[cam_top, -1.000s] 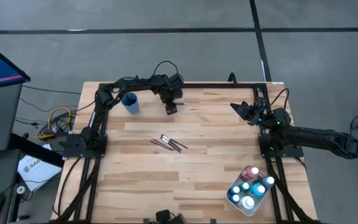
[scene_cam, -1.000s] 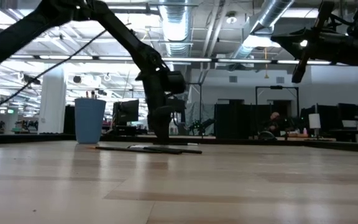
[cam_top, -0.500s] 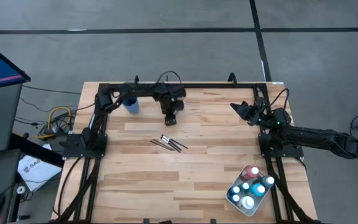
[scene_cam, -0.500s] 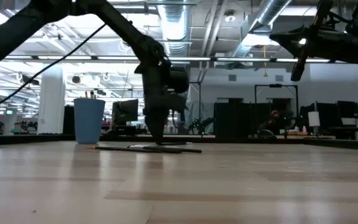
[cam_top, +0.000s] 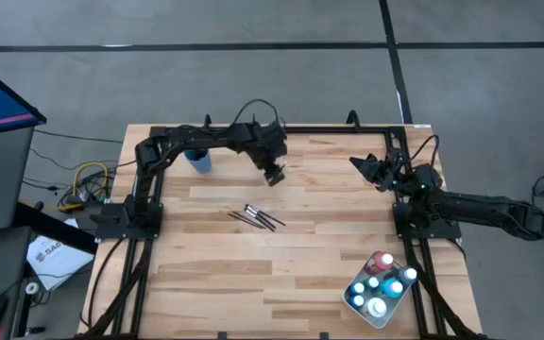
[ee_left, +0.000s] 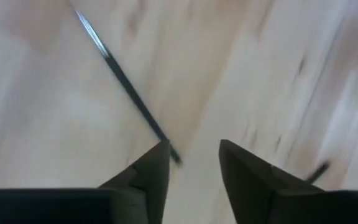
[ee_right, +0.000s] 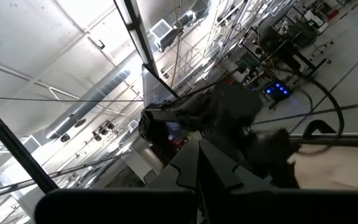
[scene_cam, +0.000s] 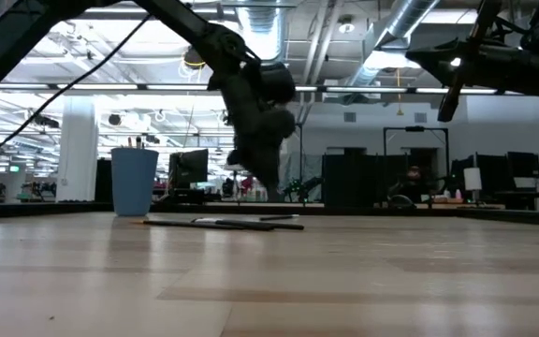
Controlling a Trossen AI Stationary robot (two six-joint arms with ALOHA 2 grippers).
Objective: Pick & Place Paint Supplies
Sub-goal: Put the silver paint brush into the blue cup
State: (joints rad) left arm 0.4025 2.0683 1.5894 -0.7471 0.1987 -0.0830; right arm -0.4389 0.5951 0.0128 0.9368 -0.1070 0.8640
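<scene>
My left end effector (cam_top: 274, 174) hangs in the air over the far middle of the wooden bench (cam_top: 281, 283). Its two fingers (ee_left: 152, 171) are spread, with a gap between them, and they hold nothing. In my left wrist view I see bare wood through that gap, and one thin dark paintbrush (ee_left: 126, 86) lies on the wood below.

A few paintbrushes (cam_top: 257, 218) lie flat close together in the middle of the bench, a bit nearer to me than my left end effector. In the low view they are a thin dark line (scene_cam: 223, 224) on the wood, and my left end effector (scene_cam: 268, 178) is up above them, not touching.

The blue cup (cam_top: 197, 158) stands upright near the far left part of the bench, beside my left arm. Some thin sticks poke out of its top (scene_cam: 136, 142).

The paint bottles (cam_top: 379, 280) stand in the white tray (cam_top: 351, 300) at the near right corner of the bench. I can see a red one and some blue and teal ones with pale caps.

My right end effector (cam_top: 363, 162) waits near the far right side of the bench, up in the air. Its fingers (ee_right: 199, 163) are pressed together.
</scene>
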